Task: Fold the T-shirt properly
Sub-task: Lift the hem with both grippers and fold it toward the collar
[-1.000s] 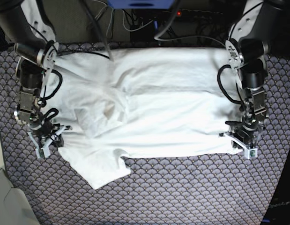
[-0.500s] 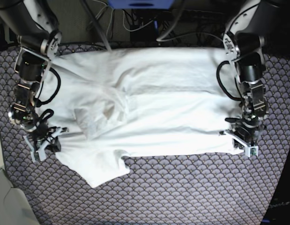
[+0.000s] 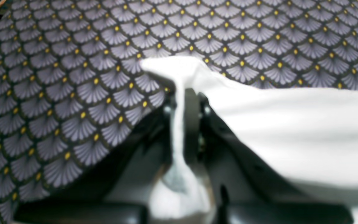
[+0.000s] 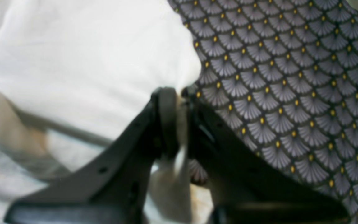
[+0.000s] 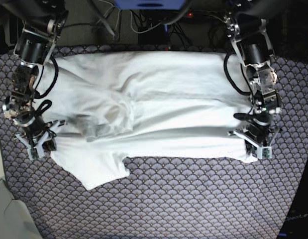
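Across a grey tabletop cloth printed with fan-shaped scales and yellow dots [image 5: 193, 199], the large plain white cotton T-shirt [image 5: 158, 114] is spread wide, its body bunched into long creases and one short sleeve [image 5: 94, 172] trailing toward the near left. At the right of the base view, the left gripper [image 5: 257, 144] is clamped on a pinch of the shirt's edge; in its wrist view a thin fold of white fabric [image 3: 179, 124] is seen squeezed between the closed jaws. At the far left of that view, the right gripper [image 5: 37, 141] is likewise closed on the opposite edge, cloth being trapped between its fingers [image 4: 166, 118]. Both ends appear to be held so that the garment can be stretched flat or carried over into a fold. No containers are visible.
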